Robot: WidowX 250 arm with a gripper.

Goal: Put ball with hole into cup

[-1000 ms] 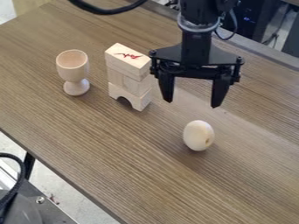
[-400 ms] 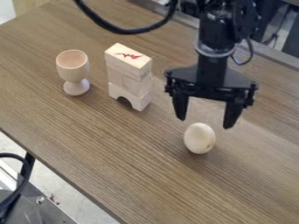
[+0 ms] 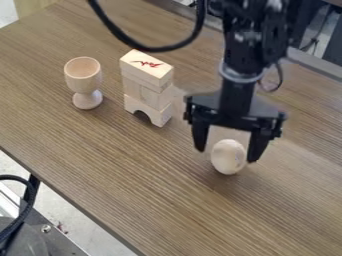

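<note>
The round wooden ball (image 3: 228, 158) lies on the wood-grain tabletop (image 3: 153, 190), near the view's centre, well apart from the wooden egg cup (image 3: 83, 75) it is meant for. What has changed is the black two-finger gripper (image 3: 226, 154): one second ago it hung above and beyond the ball; then it shifted toward the right of the view and lower, and now it has come down further and back a little leftward, so that its spread fingers reach to either side of the ball. The finger on the view's right looks very near the wood, though from this slant I can't say whether it touches. Nothing is clamped yet. The egg cup stands upright and open where it was, with the stack of wooden blocks (image 3: 147, 87) unmoved between it and the arm. For the task, this reads as the end of the approach: a little more lowering and centring, then closing. The rounded sides could slip or roll if the fingers meet them too high or unevenly.
</note>
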